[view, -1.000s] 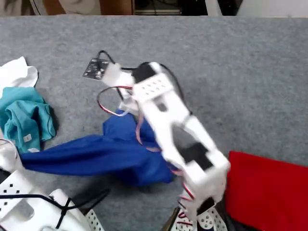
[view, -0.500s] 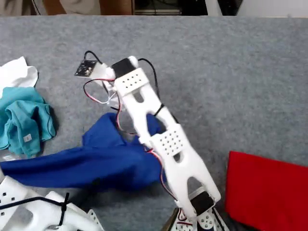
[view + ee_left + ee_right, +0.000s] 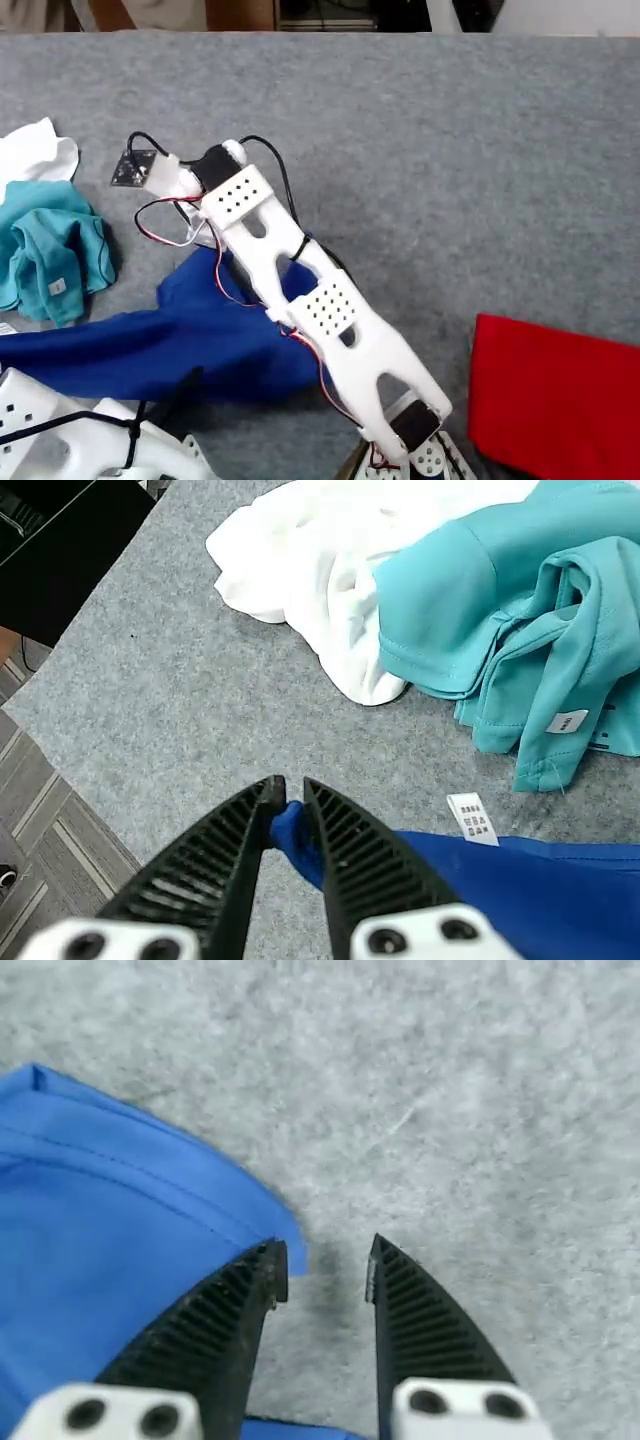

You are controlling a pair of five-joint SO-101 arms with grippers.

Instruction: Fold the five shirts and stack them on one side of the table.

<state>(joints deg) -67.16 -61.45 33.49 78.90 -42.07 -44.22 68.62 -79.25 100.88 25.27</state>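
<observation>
left pincer [image 3: 289,792], clamped on a mere corner of the blue shirt [image 3: 150,345] at lower left of the high view, may slip under pull; right pincer [image 3: 325,1260], open at its edge, may grab mat [image 3: 480,1110].

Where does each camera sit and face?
High view: fixed above the table, looking down; right arm over the blue shirt, left arm at lower left.
Left wrist view: on the left arm, facing the teal shirt and white shirt; left gripper shut on the blue shirt.
Right wrist view: on the right arm, facing down at the shirt's edge; right gripper open.
Shared: all three show the blue shirt.
</observation>
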